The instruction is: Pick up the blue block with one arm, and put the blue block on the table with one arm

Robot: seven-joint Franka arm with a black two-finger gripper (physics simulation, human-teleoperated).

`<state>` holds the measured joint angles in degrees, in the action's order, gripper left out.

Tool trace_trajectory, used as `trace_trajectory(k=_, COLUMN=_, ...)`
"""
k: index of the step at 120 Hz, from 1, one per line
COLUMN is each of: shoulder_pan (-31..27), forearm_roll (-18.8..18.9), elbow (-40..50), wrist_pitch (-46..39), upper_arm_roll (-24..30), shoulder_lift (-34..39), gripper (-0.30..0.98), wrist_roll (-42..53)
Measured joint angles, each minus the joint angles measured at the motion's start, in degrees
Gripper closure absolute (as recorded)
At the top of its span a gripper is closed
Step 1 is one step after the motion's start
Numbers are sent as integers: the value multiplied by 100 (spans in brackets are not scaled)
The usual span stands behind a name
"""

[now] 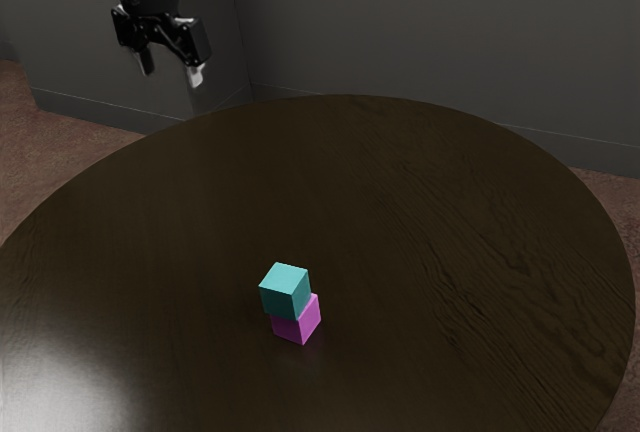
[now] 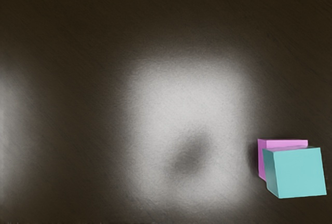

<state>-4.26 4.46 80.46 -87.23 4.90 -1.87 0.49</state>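
The blue block, stacked on the magenta block in the near part of the scene, lies lower than, nearer than and to the exterior view's right of the gripper, which is at far left, open and empty. The blue block is cubic, without a long axis; one side face points near, slightly toward the exterior view's left.

Your upper block is plain teal, the lower block plain magenta. Your table is dark brown with fine wood grain, your gripper black, the wall grey, the floor reddish brown.
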Motion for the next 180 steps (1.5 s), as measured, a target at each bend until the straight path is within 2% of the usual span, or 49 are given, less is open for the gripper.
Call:
trace_trajectory(k=10, shoulder_pan=18, forearm_roll=76, elbow=-36, wrist_pitch=59, upper_arm_roll=19, shoulder_lift=-7, gripper=0, wrist_roll=19)
trace_trajectory(k=24, shoulder_pan=15, forearm_roll=-20, elbow=-146, wrist_pitch=138, upper_arm_roll=28, shoulder_lift=-28, gripper=0, wrist_roll=43)
trace_trajectory(k=33, shoulder_pan=-48, forearm_roll=-69, elbow=-1172, wrist_pitch=382, upper_arm_roll=60, shoulder_lift=-36, gripper=0, wrist_roll=54)
trace_trajectory(k=42, shoulder_pan=-149, forearm_roll=-87, elbow=-1541, wrist_pitch=582, upper_arm_roll=147, shoulder_lift=-26, gripper=0, wrist_roll=62)
trace_trajectory(k=89, shoulder_pan=233, forearm_roll=-101, elbow=-1581, wrist_pitch=756, upper_arm_roll=215, shoulder_lift=-579, gripper=0, wrist_roll=86)
trace_trajectory(k=106, shoulder_pan=380, forearm_roll=-118, elbow=24, wrist_pitch=-15, upper_arm_roll=234, shoulder_lift=-545, gripper=0, wrist_roll=96)
trace_trajectory(k=127, shoulder_pan=428, forearm_roll=-164, elbow=1798, wrist_pitch=-1399, upper_arm_roll=570, shoulder_lift=-527, gripper=0, wrist_roll=97)
trace_trajectory(k=154, shoulder_pan=430, forearm_roll=-246, elbow=3081, wrist_pitch=-2724, upper_arm_roll=836, shoulder_lift=-218, gripper=0, wrist_roll=-14)
trace_trajectory(k=180, shoulder_pan=389, forearm_roll=-574, elbow=3908, wrist_pitch=-3570, upper_arm_roll=899, shoulder_lift=14, gripper=0, wrist_roll=-188)
